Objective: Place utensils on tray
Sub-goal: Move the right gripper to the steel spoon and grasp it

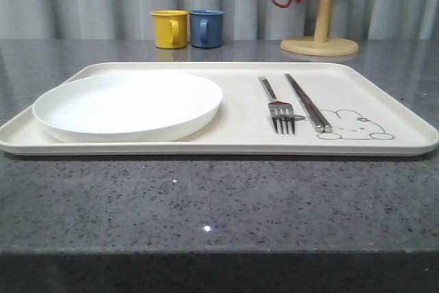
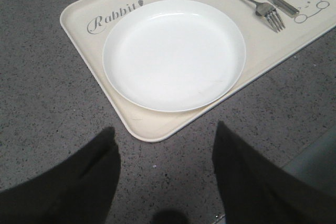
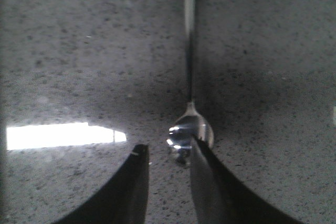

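Lying beside right claw (image 3: 168,163): spoon (image 3: 190,129)

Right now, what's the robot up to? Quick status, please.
Left gripper open, empty, short of the tray. Right gripper open at the spoon, spoon on the counter. Fork and chopsticks already on tray.

- Fork (image 1: 279,108), chopsticks (image 1: 307,103), spoon (image 3: 189,129): shiny polished metal.
- Tray (image 1: 240,143): matt cream plastic.
- Plate (image 1: 127,104): smooth, glossy white.
- Table (image 1: 206,204): speckled polished stone.
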